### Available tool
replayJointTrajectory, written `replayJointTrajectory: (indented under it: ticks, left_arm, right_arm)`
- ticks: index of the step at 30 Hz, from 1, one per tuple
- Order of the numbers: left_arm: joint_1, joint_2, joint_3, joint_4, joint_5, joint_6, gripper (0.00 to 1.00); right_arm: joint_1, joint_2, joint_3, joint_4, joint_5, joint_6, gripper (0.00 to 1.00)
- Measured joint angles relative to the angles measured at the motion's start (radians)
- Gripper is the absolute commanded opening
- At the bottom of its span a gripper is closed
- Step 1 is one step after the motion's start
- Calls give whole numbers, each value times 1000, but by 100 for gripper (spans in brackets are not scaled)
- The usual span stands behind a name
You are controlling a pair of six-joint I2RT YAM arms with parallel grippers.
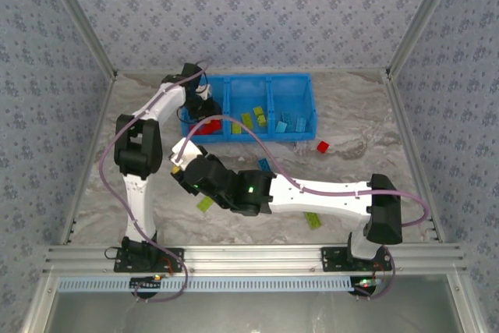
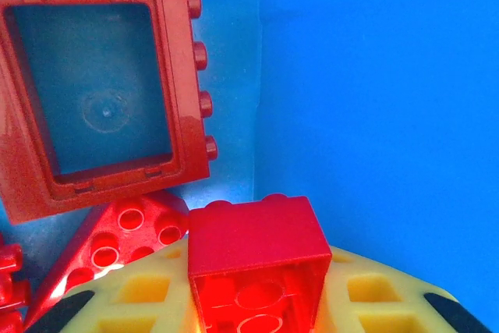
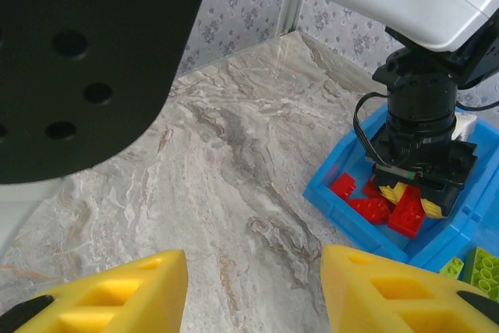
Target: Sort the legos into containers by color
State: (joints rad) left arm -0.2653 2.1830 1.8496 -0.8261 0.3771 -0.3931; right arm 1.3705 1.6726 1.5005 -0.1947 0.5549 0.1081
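Jaws of the left gripper (image 3: pixel 411 203) pinch a red brick (image 2: pixel 257 259) inside the left compartment of the blue bin (image 1: pixel 290 135), which sits by the far edge of the table (image 1: pixel 374 138). Just beyond the held brick lie a red frame (image 2: pixel 101 83) and a red wedge piece (image 2: pixel 125 239). The right gripper (image 3: pixel 253 290) hangs over bare table off the bin's near left corner, jaws apart with nothing between them, while a loose red brick (image 1: pixel 322 146), a blue brick (image 1: pixel 265 165) and a green brick (image 1: pixel 313 220) lie on the table nearer the near edge.
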Motion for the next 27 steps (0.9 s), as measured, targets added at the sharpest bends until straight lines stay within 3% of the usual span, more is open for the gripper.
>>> replayJointTrajectory:
  ticks: [8,19,23,27]
  left_arm:
    - [4,-1,-3,-5,2,0,46]
    - [3,-79,-6,-16,-1,0,44]
    - [3,-203,-57,2,-34,-20,44]
    - [3,-439,-184,26,-95,-58,45]
  right_arm:
    - [-10,-18,-11,-15,0,27,52]
    - [-27,-50,-21,-34,0,48,52]
    - [-32,-82,-69,-35,8,62,52]
    - [-47,-146,-158,-44,19,90,52]
